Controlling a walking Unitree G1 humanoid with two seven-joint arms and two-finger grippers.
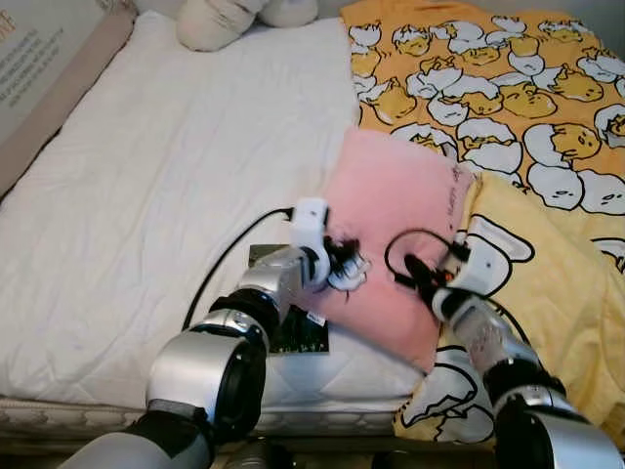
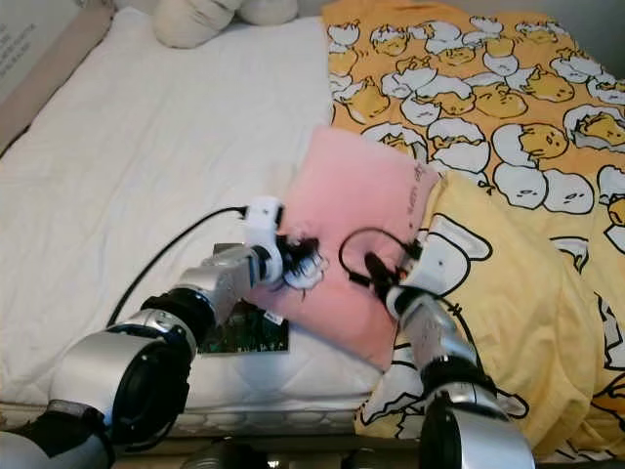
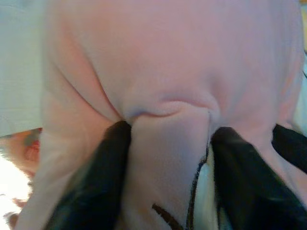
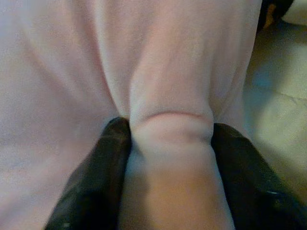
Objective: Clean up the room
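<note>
A pink pillow (image 1: 391, 210) lies on the bed, partly over the white mattress (image 1: 166, 176) and against the yellow duvet (image 1: 547, 127). My left gripper (image 1: 344, 266) pinches a fold of the pillow's near left edge. In the left wrist view its fingers (image 3: 96, 182) squeeze pink fabric (image 3: 168, 139) with a printed mark. My right gripper (image 1: 418, 276) is shut on the pillow's near right edge. In the right wrist view a ridge of pink fabric (image 4: 170, 158) bulges between the two black fingers (image 4: 93, 177).
A dark printed card or booklet (image 1: 303, 332) lies on the mattress under my left arm. A black cable (image 1: 220, 269) runs across the sheet. A cream plush toy (image 1: 220, 20) sits at the head of the bed. A printed cushion (image 1: 39, 59) stands at the far left.
</note>
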